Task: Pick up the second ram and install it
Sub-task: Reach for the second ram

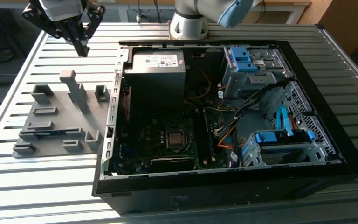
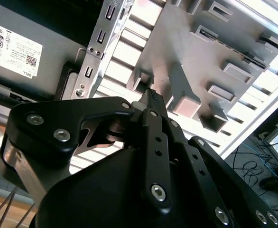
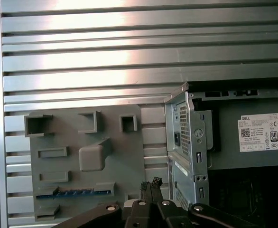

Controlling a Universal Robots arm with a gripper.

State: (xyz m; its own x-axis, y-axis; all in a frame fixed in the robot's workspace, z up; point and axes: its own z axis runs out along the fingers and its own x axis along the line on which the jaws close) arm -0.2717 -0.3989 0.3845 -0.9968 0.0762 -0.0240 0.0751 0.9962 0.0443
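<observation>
- The second ram is seen standing on edge in a slot of the gray holder, which rests on the bench beside the open computer case.
- Nothing has been lifted yet, so both pick-up and installation are judged to be outstanding.
- The gripper is held in the air near the holder's far end, its fingers closed together on nothing.
- The ram is found well apart from the gripper, lower down, towards the holder's opposite end.

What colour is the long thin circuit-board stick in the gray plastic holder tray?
Blue. The stick shows best in the first wrist view, slotted in the tray.
</observation>
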